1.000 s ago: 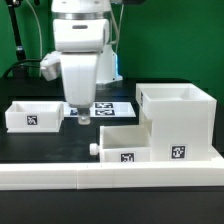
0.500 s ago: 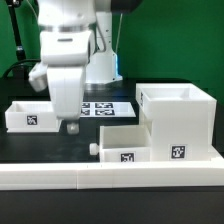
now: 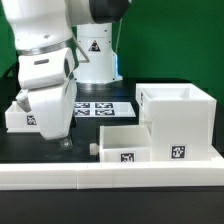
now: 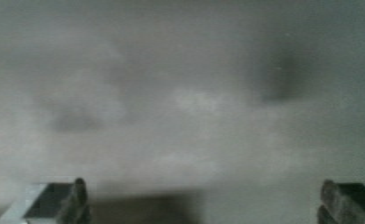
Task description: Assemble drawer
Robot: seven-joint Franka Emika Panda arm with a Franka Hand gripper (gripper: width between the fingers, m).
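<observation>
1. Hanging low over the black table (image 3: 30,152) at the exterior view's left, your gripper (image 3: 66,141) carries nothing. Its tips are close to the surface, but you cannot tell from this angle whether they touch it.
2. In the wrist view your two fingertips (image 4: 63,200) stand wide apart with nothing between them, so the hand is spread and empty. Everything beyond them is a grey blur.
3. You will find the drawer's casing (image 3: 180,120) standing upright toward the exterior view's right. Its top is open and a square tag sits low on its front face.
4. One tray (image 3: 125,140) sits right against the casing, on the side toward the exterior view's left. It has a tag on its front, and its knob (image 3: 93,150) points to the exterior view's left.
5. The other tray (image 3: 10,116) lies behind your arm at the exterior view's far left, well apart from the casing. The arm hides most of it.
6. The marker board (image 3: 105,108) lies flat on the table behind the nearer tray, between the arm and the casing.
7. A long low white rail (image 3: 110,178) runs along the front of the table, close in front of the nearer tray and the casing.
</observation>
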